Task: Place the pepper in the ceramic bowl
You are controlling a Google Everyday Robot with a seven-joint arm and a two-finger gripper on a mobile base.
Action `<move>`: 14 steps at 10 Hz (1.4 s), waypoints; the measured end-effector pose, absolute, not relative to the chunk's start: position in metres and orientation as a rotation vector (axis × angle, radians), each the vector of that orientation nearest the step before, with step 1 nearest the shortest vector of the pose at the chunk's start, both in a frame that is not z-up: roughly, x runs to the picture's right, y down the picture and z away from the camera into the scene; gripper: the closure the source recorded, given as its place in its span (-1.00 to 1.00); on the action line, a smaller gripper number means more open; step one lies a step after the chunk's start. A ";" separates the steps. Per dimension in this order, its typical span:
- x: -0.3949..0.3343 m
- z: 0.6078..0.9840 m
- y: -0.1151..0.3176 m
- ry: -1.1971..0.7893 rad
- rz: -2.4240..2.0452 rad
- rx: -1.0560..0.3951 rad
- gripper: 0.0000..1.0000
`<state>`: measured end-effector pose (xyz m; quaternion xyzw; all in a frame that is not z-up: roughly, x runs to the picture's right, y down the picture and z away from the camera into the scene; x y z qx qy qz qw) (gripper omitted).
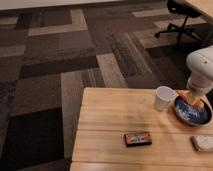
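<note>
Gripper point(192, 100) hangs under the white arm, over the blue-and-white patterned ceramic bowl point(191, 114) at the table's 3 o'clock edge, mostly hidden. Slim orange pepper point(190, 99) shows at its tip, over the bowl's far rim. White paper cup point(164, 98) stands at the bowl's 9 o'clock; dark rectangular box point(138, 139) lies at 7 o'clock.

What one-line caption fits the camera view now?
Pincer over the ceramic bowl with the pepper at its rim, beside a white cup on the wooden table.

Smooth white rounded arm housing point(201, 70); pincer point(194, 99) at its lower end, over table's right side.
</note>
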<state>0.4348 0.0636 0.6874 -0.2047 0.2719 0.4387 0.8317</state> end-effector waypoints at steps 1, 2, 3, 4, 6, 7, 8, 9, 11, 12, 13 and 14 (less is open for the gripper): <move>0.445 0.696 0.066 0.575 0.950 -0.437 1.00; 0.455 0.709 0.066 0.570 0.968 -0.441 1.00; 0.462 0.719 0.067 0.564 0.980 -0.445 1.00; 0.469 0.734 0.070 0.554 0.993 -0.459 1.00; 0.479 0.752 0.075 0.543 1.017 -0.469 1.00; 0.482 0.757 0.079 0.539 1.028 -0.474 1.00; 0.481 0.757 0.079 0.537 1.029 -0.474 0.84; 0.481 0.757 0.079 0.537 1.029 -0.475 0.52; 0.482 0.757 0.079 0.538 1.030 -0.474 -0.01; 0.482 0.757 0.079 0.539 1.029 -0.475 -0.34; 0.482 0.757 0.079 0.539 1.029 -0.475 -0.57; 0.482 0.757 0.079 0.539 1.029 -0.475 -0.60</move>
